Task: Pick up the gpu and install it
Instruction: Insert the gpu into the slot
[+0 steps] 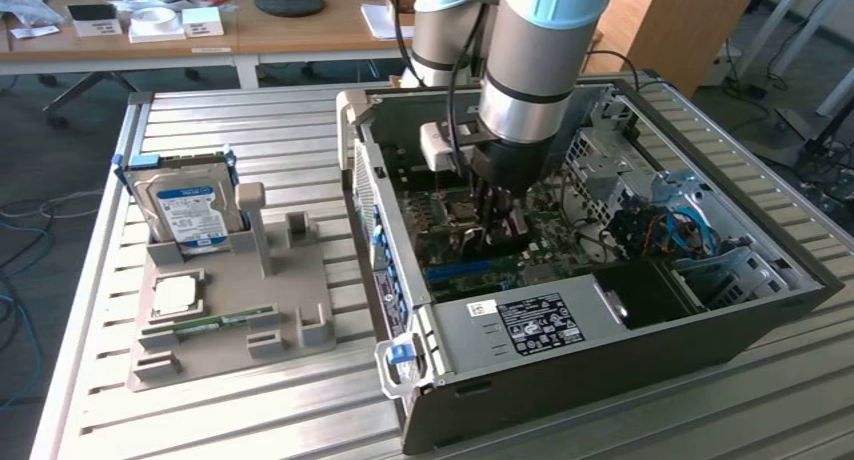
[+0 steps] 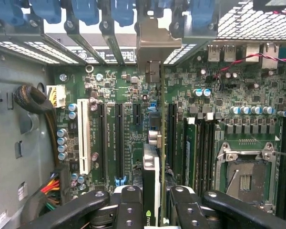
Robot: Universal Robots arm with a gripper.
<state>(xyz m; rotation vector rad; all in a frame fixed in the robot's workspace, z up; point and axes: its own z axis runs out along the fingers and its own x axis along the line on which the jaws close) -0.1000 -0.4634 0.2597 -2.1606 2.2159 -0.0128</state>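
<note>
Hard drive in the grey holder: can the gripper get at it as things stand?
Probably not as is: the gripper is down inside the PC case, apparently shut on the gpu. The hard drive itself stands uncovered outside the case, nothing above it.

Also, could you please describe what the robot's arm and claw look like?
The arm is a silver-grey cylinder with a pale blue cap and a black band. A black cable runs down beside it to a white box at the wrist. The claw is black, its fingers dotted with round screw holes.
</note>
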